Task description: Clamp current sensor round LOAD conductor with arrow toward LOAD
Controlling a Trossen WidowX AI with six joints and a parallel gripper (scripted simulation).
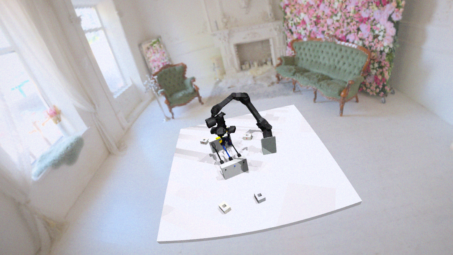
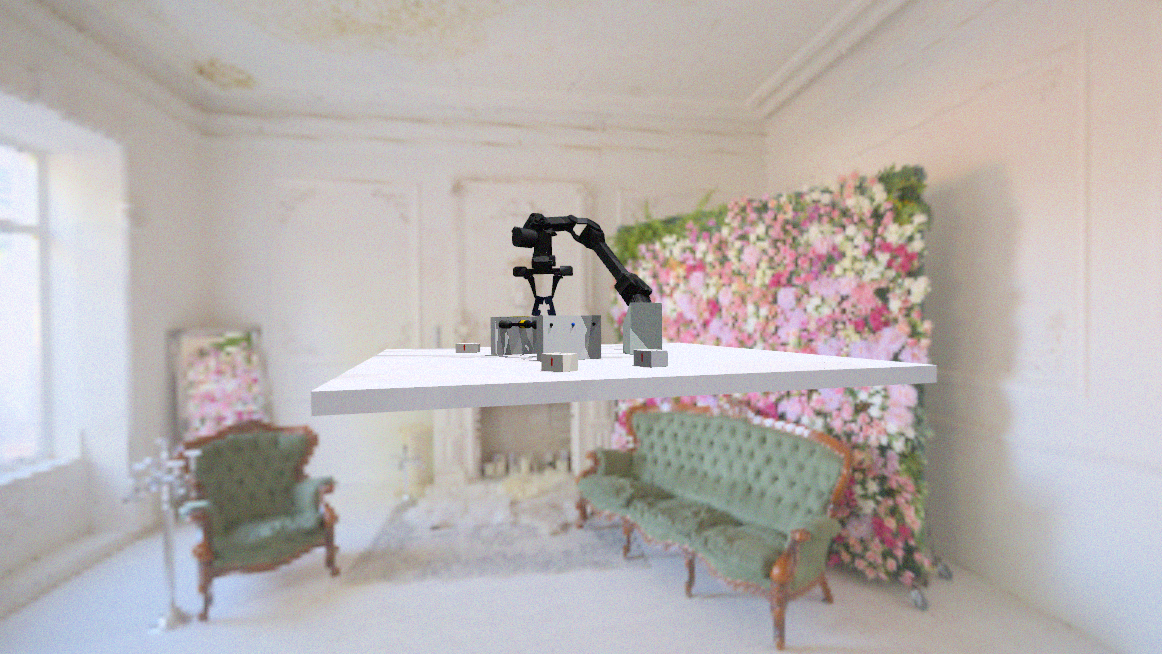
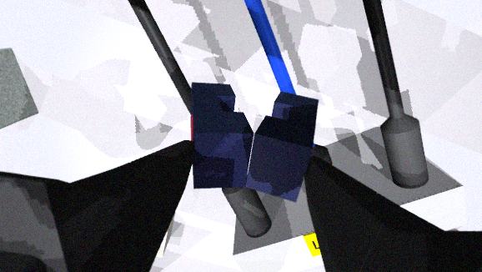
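My gripper [image 1: 225,139] [image 2: 544,302] [image 3: 250,158] is shut on the dark navy split-core sensor [image 1: 227,141] [image 2: 538,309] [image 3: 221,156]. The sensor's two halves stand splayed, with facing notches. A sliver of red shows on its left side in the wrist view; the arrow's direction cannot be read. It hangs above the conductors, over the marker end. The blue conductor [image 1: 227,152] [image 3: 277,71] runs between a left black conductor [image 1: 217,153] [image 3: 160,52] and a right black one [image 1: 234,149] [image 3: 377,42]. A yellow marker [image 1: 217,138] [image 3: 313,246] sits on the rear block, its lettering partly hidden in the wrist view.
A grey front block [image 1: 234,169] [image 2: 571,341] and a grey rear block [image 1: 214,146] [image 3: 438,181] carry the conductors. Pale square-holed blocks [image 1: 224,208] [image 1: 259,199] [image 1: 247,136] [image 1: 204,141] stand around them. A grey-green slab [image 1: 268,146] [image 2: 644,329] [image 3: 14,89] stands by the arm's base.
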